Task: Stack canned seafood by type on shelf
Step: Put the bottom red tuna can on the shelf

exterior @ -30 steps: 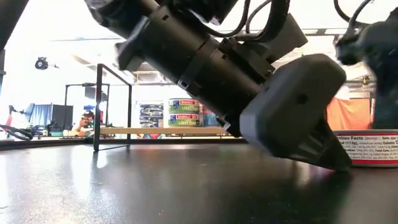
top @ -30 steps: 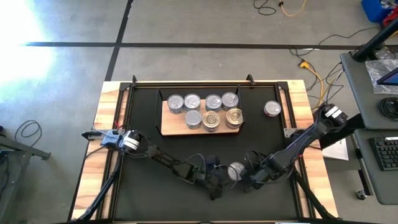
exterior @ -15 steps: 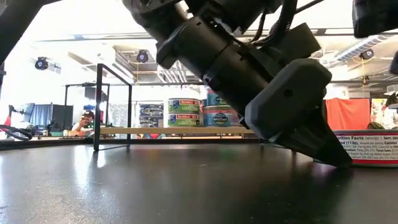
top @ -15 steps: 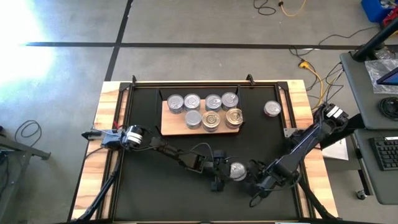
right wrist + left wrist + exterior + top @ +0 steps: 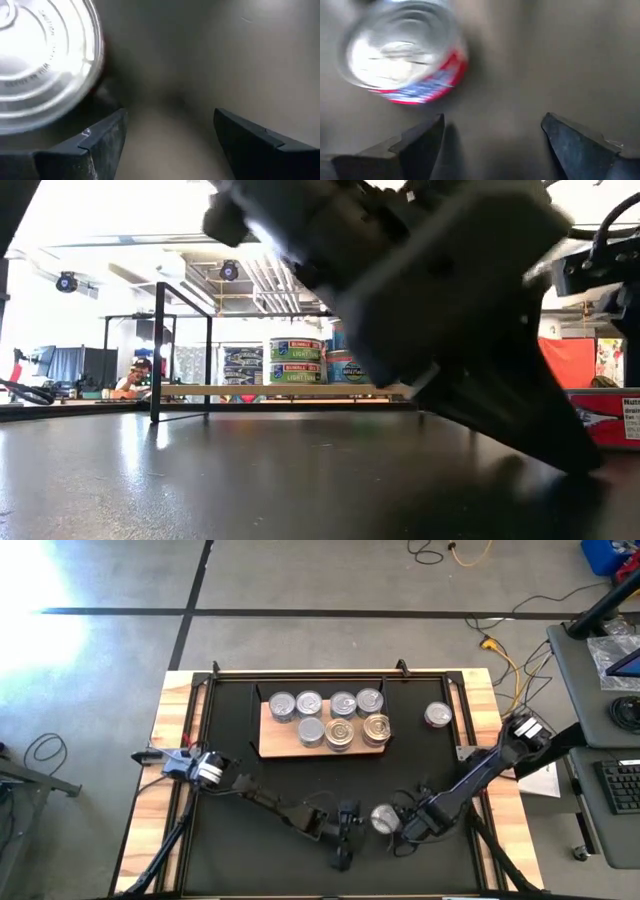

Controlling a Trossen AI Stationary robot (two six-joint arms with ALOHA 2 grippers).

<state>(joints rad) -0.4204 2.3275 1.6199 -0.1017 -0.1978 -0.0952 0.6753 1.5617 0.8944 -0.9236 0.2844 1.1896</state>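
- The wide black mat (image 5: 230,840) on my pale wooden table (image 5: 170,720) is the largest thing below me, and both my arms reach in low over its near half.
- The flat light-wood shelf board with thin black frame ends (image 5: 272,745) lies toward the far side of the mat. In the low view it shows as a thin plank (image 5: 250,390) with a black upright at one end.
- On that board stand short round tins, seven of them showing from above. Four silver-topped ones (image 5: 326,702) make the far row. The near row has a silver one (image 5: 311,730), a gold ringed one (image 5: 340,732) and another gold one (image 5: 377,726). From table height, stacked tins with green and blue labels (image 5: 297,360) show there.
- One lone round tin with a silver top (image 5: 437,715) sits on the mat, off the right end of the board and well apart from it.
- One short silver-topped tin with red sides (image 5: 383,819) stands on the near mat between my two grippers.
- My right gripper (image 5: 404,827) is just beside that tin. Its dark fingers (image 5: 105,137) are spread, nothing lies between them, and the tin's ribbed lid (image 5: 42,65) sits off to one side.
- My left gripper (image 5: 345,836) is near the tin's other side, apart from it. Its fingers (image 5: 420,142) are parted and empty, with the red-sided tin (image 5: 405,52) ahead of them.
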